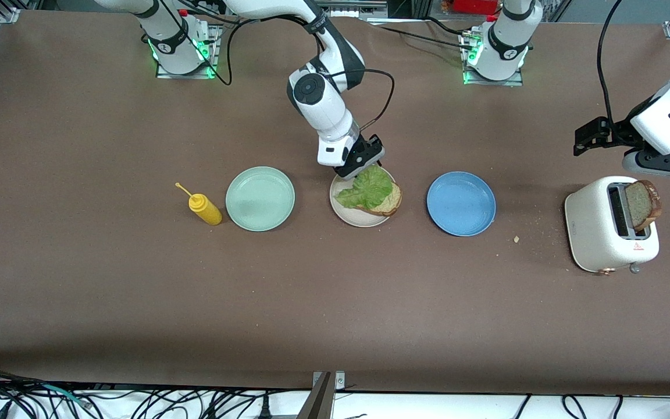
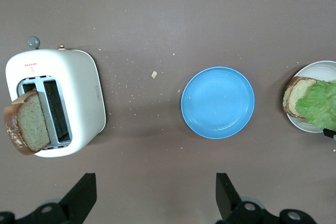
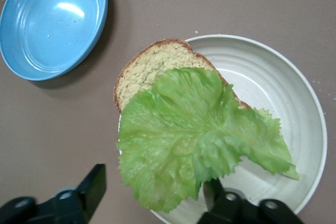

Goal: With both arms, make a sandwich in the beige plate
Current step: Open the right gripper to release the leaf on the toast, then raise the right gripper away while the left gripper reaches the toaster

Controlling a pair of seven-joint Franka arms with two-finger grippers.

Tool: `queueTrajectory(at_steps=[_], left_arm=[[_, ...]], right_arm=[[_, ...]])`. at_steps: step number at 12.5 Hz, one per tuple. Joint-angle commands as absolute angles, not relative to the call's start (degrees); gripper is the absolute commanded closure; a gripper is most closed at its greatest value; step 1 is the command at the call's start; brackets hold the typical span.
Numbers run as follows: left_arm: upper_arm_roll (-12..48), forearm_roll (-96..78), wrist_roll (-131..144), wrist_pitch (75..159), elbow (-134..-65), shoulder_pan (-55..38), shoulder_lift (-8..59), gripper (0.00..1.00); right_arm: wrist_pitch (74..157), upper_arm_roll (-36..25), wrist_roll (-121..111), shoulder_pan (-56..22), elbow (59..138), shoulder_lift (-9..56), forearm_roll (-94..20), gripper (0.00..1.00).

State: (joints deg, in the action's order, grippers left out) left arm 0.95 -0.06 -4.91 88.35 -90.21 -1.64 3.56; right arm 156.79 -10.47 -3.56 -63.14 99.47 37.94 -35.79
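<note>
Table [image 1: 137, 291]: toast+lettuce [image 1: 365, 187] overhang beige plate [image 1: 353, 217] rim; right pincer [image 1: 360, 163] above, apart; left pincer [image 2: 152, 195] apart.

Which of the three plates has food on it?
The beige plate, the middle one, under the right gripper. It holds toast and a lettuce leaf. The green plate and blue plate hold no food.

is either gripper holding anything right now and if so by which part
Nothing is held. The right gripper is open over the beige plate, its fingers either side of the lettuce leaf's edge. The left gripper is open near the toaster.
</note>
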Motion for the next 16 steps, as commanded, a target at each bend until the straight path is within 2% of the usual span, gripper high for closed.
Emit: queueTrajectory(at_steps=[1, 6, 8, 9, 12, 16], left_arm=[[0.9, 0.1, -5.1, 87.4, -89.6, -1.5, 3.3, 0.00], [0.9, 0.1, -5.1, 87.4, -89.6, -1.6, 3.3, 0.00], [0.9, 0.1, -5.1, 87.4, -89.6, -1.6, 3.3, 0.00], [0.9, 0.1, -5.1, 87.4, -89.6, -1.6, 3.3, 0.00], [0.9, 0.1, -5.1, 87.4, -89.6, -1.5, 3.3, 0.00], [0.6, 0.1, -5.0, 87.4, -89.6, -1.4, 3.3, 0.00]], right_arm=[[157.6, -10.4, -3.6, -62.2, 104.0, 34.2, -36.7, 0.00], [157.3, -10.3, -3.7, -57.0, 114.2, 23.8, -36.7, 0.00], [155.7, -10.0, -4.3, -51.7, 118.7, 17.9, -36.5, 0.00], [152.8, -9.7, -4.7, -48.5, 119.7, 15.5, -36.4, 0.00], [137.3, -9.7, -7.8, -39.0, 119.8, 8.5, -35.3, 0.00], [124.3, -9.7, -8.2, -28.0, 118.7, 1.1, -22.3, 0.00]])
